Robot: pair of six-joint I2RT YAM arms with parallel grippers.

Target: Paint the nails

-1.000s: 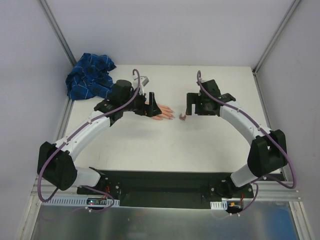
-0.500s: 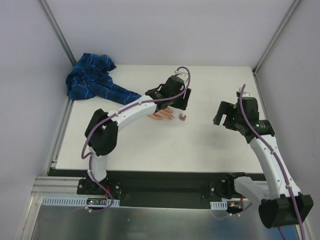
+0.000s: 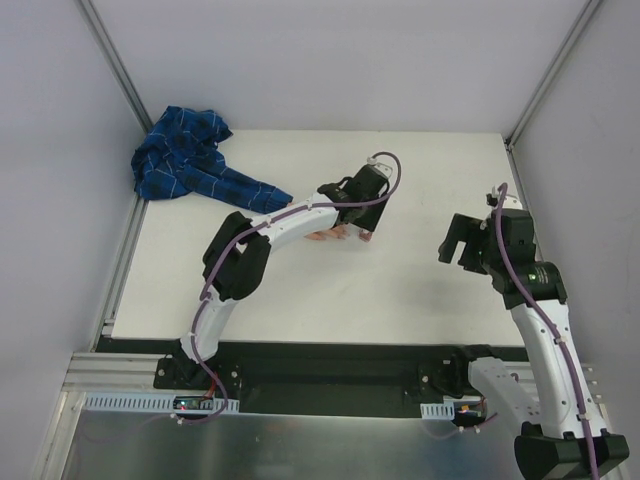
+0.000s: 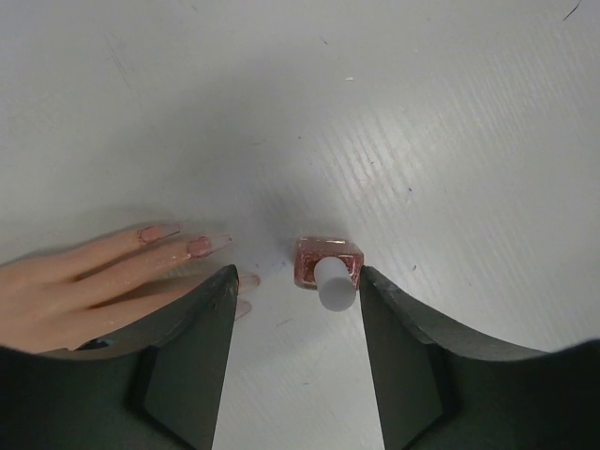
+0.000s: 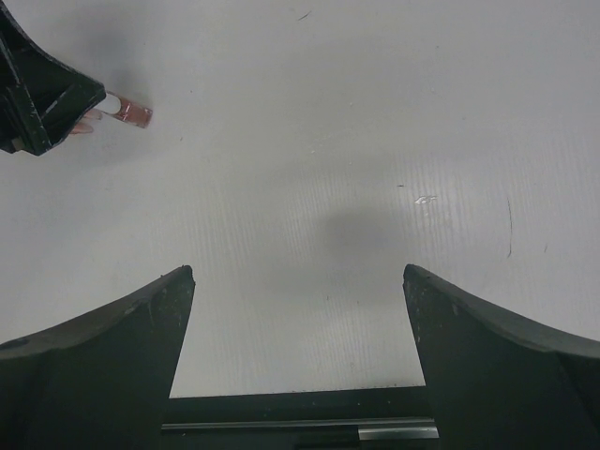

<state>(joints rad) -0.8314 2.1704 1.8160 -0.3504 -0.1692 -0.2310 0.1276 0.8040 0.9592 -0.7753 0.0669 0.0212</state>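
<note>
Nails (image 4: pixel 200 247): two plainly pinkish, on one fake hand (image 4: pixel 66 286) lying flat on the table (image 3: pixel 300 290).
Perhaps a third, half hidden. Just beside them, one polish bottle (image 4: pixel 328 265). Left gripper (image 4: pixel 296 281) half open, empty, poised over bottle and fingertips. Right gripper (image 5: pixel 298 272) likewise parted, empty, well apart. One blue plaid cloth (image 3: pixel 185 160) at the far-left corner.

Table (image 4: pixel 450 141) — matt white, finely ribbed; fake hand (image 4: pixel 66 291) smooth, waxy; nails (image 4: pixel 199 247) glittery; sleeve (image 3: pixel 185 160) — woven cloth.
</note>
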